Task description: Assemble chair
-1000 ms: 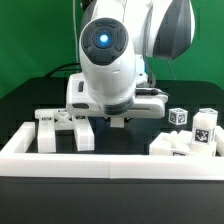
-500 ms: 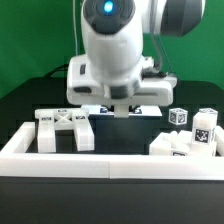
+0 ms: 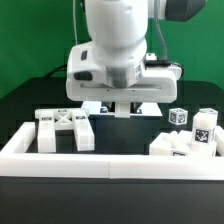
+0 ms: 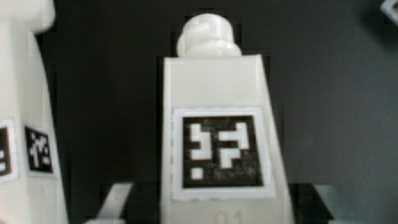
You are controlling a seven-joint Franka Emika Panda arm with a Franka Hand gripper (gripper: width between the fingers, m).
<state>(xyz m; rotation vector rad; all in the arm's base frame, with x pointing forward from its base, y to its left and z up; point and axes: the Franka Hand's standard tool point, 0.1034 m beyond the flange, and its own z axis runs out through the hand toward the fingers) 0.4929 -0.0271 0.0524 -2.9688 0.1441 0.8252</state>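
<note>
- At the exterior view's left, the X-braced back panel (image 3: 64, 128) stands on the black counter (image 3: 30, 95). It is white and blocky, with small black-and-white tags on its top corners. It sits just behind the long low barrier wall (image 3: 110, 165).
- In the middle, the arm hangs over the counter with the pincer (image 3: 122, 109) raised clear of the surface, but only a little way up.
- The pincer is drawn narrow and grips a chair leg (image 4: 217, 95). In the wrist view the leg is a long white block with flat faces and a rounded peg (image 4: 210, 35) at its far end. A square tag (image 4: 222, 150) sits near the gripped end, and one finger (image 4: 118, 200) shows on each side.
- Another white tagged piece (image 4: 25, 120) lies beside the leg in the wrist view, with a dark gap between them.
- At the exterior view's right, the remaining chair parts (image 3: 188, 138) are clustered on the counter behind the wall. They include a small tagged cube (image 3: 178, 117) and a taller tagged block (image 3: 205, 125).
</note>
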